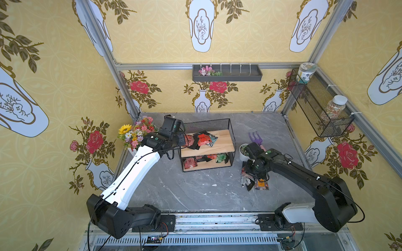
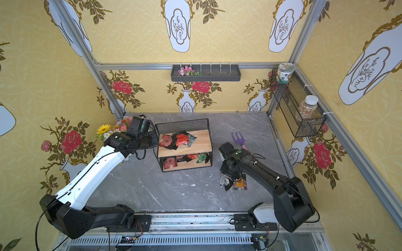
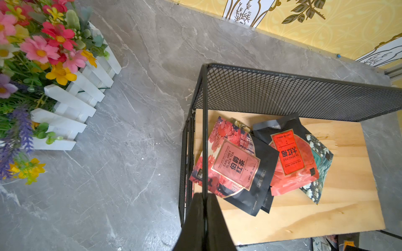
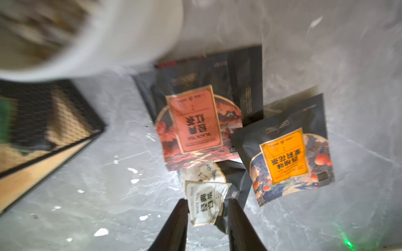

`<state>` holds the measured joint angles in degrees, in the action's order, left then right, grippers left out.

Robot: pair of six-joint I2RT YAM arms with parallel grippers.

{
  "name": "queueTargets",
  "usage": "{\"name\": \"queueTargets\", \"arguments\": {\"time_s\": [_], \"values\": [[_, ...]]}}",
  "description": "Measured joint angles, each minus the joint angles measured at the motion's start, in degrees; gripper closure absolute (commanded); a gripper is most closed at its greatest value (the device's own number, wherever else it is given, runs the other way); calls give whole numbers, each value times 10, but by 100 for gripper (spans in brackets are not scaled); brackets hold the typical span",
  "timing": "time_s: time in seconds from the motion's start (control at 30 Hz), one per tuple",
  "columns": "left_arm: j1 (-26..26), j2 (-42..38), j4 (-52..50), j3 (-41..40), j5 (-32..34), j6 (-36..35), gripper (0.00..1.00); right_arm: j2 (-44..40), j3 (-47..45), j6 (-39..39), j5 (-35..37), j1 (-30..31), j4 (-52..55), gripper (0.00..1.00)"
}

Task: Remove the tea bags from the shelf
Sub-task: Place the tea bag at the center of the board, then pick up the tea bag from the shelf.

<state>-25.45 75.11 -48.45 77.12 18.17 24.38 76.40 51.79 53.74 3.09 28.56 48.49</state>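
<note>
Three face-up sachets: a white sachet (image 4: 205, 195), a red sachet (image 4: 195, 121) and an orange sachet (image 4: 287, 156) lie overlapping on the table (image 4: 87, 206), off the shelf (image 1: 224, 141).
Right fingers: apart. The white sachet lies crumpled in the gap at the tips of the right gripper (image 4: 207, 202), and no squeeze on it is visible.
Left fingers: together (they read as one dark wedge in the left wrist view). The tips of the left gripper (image 3: 204, 196) sit at the shelf's side rail; whether they pinch the rail cannot be told.
Stock on shelf: several tea bags (image 3: 291, 158) overlap on the upper board just beyond the left tips, an Earl Grey sachet (image 3: 237, 165) nearest. More lie on the lower board.
Step in hand: judged to be the release of the white sachet onto the pile.
Procedure: open until both pads stand clear of the foil. Then withdraw straight back along the finger axis.
Avoid: any sideways sweep. A crumpled edge lies close to each finger and could be dragged along.
Obstacle: a white pot (image 4: 130, 32) stands beyond the right tips, past the red sachet. Retreat away from it.
Progress: judged well short of half, since both boards are stocked.
</note>
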Motion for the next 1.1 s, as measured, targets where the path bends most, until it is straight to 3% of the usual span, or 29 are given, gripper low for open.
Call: {"name": "queueTargets", "arguments": {"time_s": [0.23, 0.47, 0.83, 1.1], "values": [[0, 0, 0, 0, 0, 0, 100, -10, 168, -3, 131, 115, 96, 55], [0, 0, 0, 0, 0, 0, 100, 88, 371, -50, 233, 218, 150, 42], [0, 0, 1, 0, 0, 0, 100, 312, 615, -163, 162, 219, 127, 31], [0, 1, 1, 0, 0, 0, 100, 406, 714, -211, 122, 203, 123, 29]]}}
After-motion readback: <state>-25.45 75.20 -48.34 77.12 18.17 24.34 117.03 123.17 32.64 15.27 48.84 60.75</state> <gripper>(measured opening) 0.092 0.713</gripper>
